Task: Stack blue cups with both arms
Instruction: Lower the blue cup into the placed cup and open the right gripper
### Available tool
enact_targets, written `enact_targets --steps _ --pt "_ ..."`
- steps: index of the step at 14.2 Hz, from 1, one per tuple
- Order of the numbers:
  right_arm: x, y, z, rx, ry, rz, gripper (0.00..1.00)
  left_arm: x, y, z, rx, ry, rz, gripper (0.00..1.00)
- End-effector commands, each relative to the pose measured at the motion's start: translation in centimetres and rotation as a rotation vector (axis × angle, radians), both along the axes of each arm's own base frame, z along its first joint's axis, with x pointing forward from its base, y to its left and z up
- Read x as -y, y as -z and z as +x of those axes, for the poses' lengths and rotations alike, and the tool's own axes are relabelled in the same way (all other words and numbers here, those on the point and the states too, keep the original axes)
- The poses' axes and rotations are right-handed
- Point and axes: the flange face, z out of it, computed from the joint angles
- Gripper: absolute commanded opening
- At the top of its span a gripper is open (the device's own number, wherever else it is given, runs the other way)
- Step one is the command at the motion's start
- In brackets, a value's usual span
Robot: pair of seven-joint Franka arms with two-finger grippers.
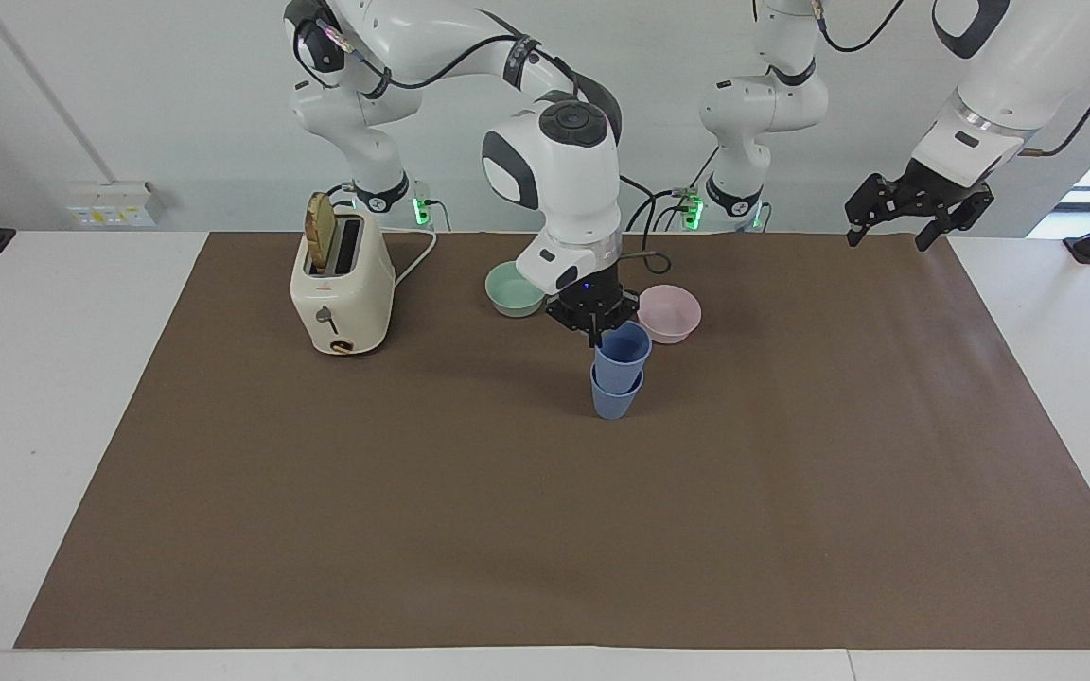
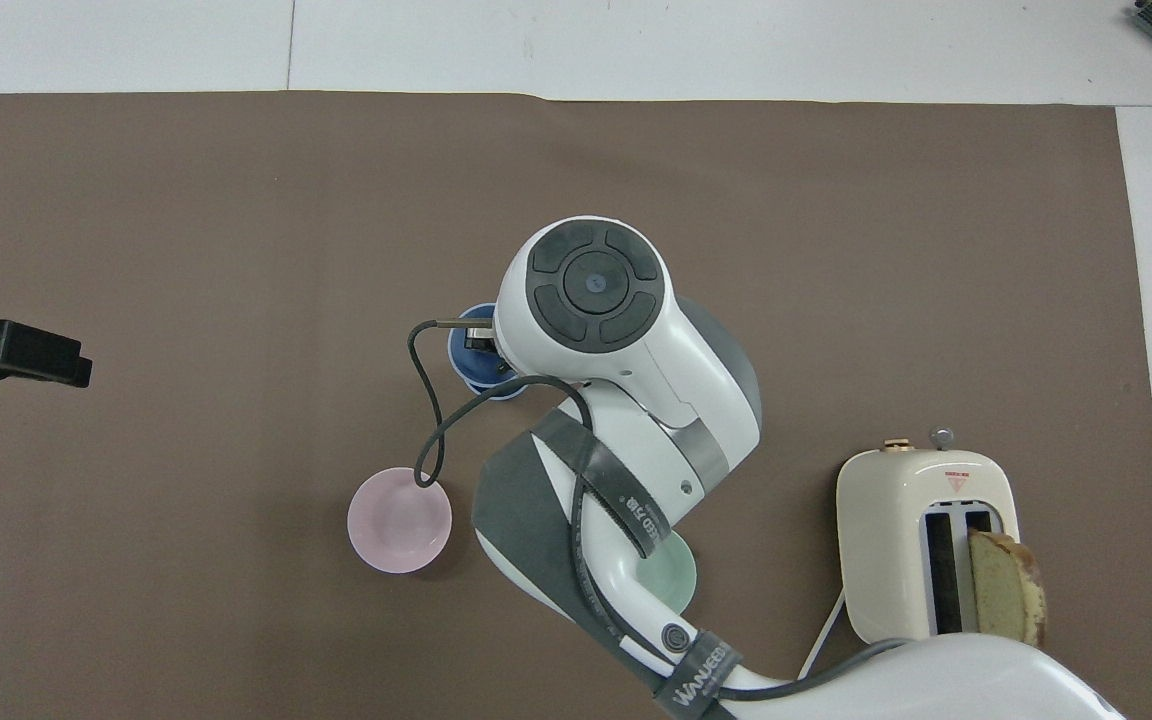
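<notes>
While the upper cup is sitting partly inside the lower cup near the middle of the surface, the stacking step is nearing its end. Right jaws are pinching the upper cup's rim at its nine o'clock edge in the facing view. Next, I judge, they are needing to press it home and release. Left jaws are hanging spread and empty over the mat's left side in the overhead view, waiting.
</notes>
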Motion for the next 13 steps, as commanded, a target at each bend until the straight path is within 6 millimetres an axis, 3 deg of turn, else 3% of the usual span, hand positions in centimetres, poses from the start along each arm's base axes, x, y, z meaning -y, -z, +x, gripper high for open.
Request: enact_targets --steps 1,8,10,11,12,13 --pt "-0.4 1.3 -0.3 -0.014 0.018 0.029 0.00 -0.4 -0.4 -0.1 -0.004 0.000 0.016 1.00" --pt "-0.5 4.1 -0.4 -0.027 0.025 0.037 0.00 -0.4 -0.4 -0.1 -0.004 0.000 0.016 1.00" --pt "-0.5 4.0 -0.4 -0.029 0.032 0.038 0.28 -0.4 -0.4 -0.1 -0.004 0.000 0.015 1.00" --pt "-0.5 3.9 -0.4 -0.026 0.033 0.039 0.59 -0.4 -0.4 -0.1 -0.004 0.000 0.016 1.00" --pt "-0.5 3.6 -0.4 -0.023 0.036 0.042 0.76 -0.4 -0.4 -0.1 -0.004 0.000 0.016 1.00" --pt "-0.3 2.9 -0.4 -0.018 0.036 0.040 0.82 -0.4 -0.4 -0.1 -0.004 0.000 0.016 1.00"
